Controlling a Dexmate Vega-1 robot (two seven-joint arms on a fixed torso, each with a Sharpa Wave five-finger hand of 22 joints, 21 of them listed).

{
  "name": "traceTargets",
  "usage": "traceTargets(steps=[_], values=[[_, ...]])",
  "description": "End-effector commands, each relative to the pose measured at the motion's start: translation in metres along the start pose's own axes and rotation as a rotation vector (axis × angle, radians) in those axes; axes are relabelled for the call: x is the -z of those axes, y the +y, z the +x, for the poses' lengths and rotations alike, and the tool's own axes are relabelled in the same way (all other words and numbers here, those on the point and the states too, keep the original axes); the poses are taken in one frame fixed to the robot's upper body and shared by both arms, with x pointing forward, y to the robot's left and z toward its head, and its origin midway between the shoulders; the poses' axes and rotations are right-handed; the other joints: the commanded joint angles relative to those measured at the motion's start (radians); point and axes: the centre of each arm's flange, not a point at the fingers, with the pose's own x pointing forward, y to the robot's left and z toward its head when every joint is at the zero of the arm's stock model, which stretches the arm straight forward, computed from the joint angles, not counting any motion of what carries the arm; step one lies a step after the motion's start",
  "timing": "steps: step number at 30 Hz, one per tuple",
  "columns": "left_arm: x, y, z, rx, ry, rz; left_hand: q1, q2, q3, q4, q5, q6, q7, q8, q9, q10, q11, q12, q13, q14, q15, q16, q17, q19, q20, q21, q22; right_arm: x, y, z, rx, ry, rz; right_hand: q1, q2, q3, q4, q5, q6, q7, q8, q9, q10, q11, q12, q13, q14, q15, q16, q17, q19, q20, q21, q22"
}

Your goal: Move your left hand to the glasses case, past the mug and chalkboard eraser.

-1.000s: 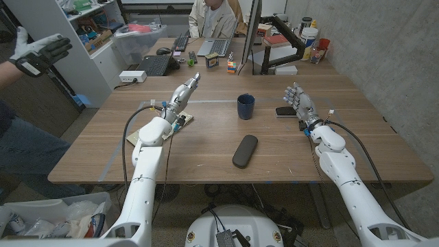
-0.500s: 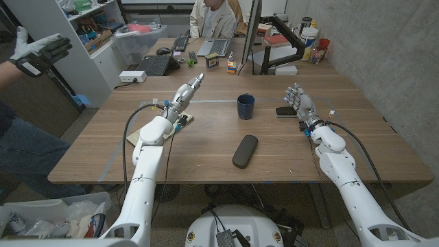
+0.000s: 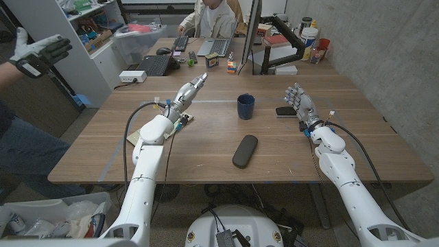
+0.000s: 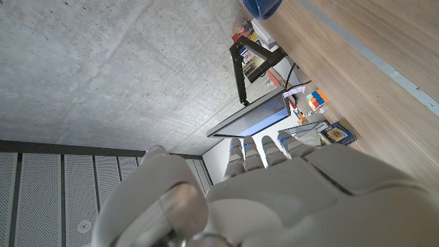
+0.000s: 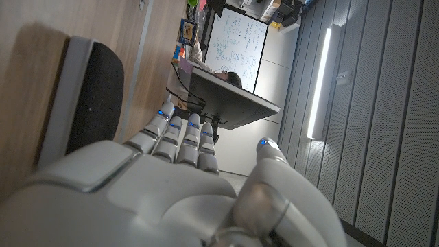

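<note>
- Your left hand (image 3: 186, 92) is raised over the surface (image 3: 206, 147), fingers straight and apart, holding nothing.
- The glasses case (image 3: 245, 150) lies nearer the robot than that hand and off to its right, well apart from it.
- The mug (image 3: 245, 106) stands upright to the hand's right.
- Your right hand (image 3: 300, 103) is open too, fingers up, with the chalkboard eraser (image 3: 285, 111) just beside it on its left.

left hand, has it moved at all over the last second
The left hand, holding nothing, has drifted slightly toward the robot's right and farther out over the table. The right hand, mug, glasses case and chalkboard eraser stayed put.
</note>
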Motion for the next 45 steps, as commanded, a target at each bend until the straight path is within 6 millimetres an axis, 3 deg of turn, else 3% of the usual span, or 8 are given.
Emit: traceTargets(steps=[1, 22, 45], values=[[-0.004, -0.007, 0.002, 0.057, 0.01, 0.015, 0.012, -0.001, -0.002, -0.005, 0.003, 0.007, -0.003, 0.004, 0.005, 0.004, 0.0, 0.007, 0.005, 0.004, 0.001, 0.005, 0.003, -0.002, 0.009, 0.005, 0.002, 0.003, -0.001, -0.002, -0.001, 0.003, 0.008, 0.001, 0.005, -0.003, -0.001, 0.004, 0.004, -0.005, -0.003, 0.004, 0.007, 0.004, -0.005, 0.002, 0.005, 0.001, -0.001, 0.002, 0.009, -0.013, -0.003, 0.006], [-0.018, -0.017, 0.007, 0.11, -0.008, 0.081, 0.022, 0.002, -0.003, -0.009, 0.002, 0.005, -0.003, 0.002, 0.005, 0.003, -0.001, 0.006, 0.005, 0.004, 0.001, 0.004, 0.004, -0.004, 0.015, 0.005, 0.003, 0.0, -0.007, -0.004, 0.01, -0.002, 0.009, 0.001, -0.002, -0.008, -0.005, 0.003, 0.003, -0.005, -0.004, 0.004, 0.007, 0.004, -0.007, 0.003, 0.005, 0.006, -0.003, 0.002, 0.012, -0.007, -0.013, 0.006], [-0.038, -0.033, -0.009, 0.161, -0.084, 0.099, 0.036, 0.005, -0.004, -0.014, 0.002, 0.003, -0.005, 0.001, 0.005, 0.003, -0.001, 0.005, 0.005, 0.003, -0.001, 0.003, 0.004, -0.006, 0.024, 0.005, 0.003, -0.003, -0.004, -0.003, 0.003, -0.01, 0.005, -0.001, -0.001, -0.009, -0.006, 0.004, 0.002, -0.005, -0.005, 0.004, 0.006, 0.005, -0.01, 0.003, 0.005, 0.004, -0.003, 0.002, 0.014, -0.007, -0.022, 0.007]])
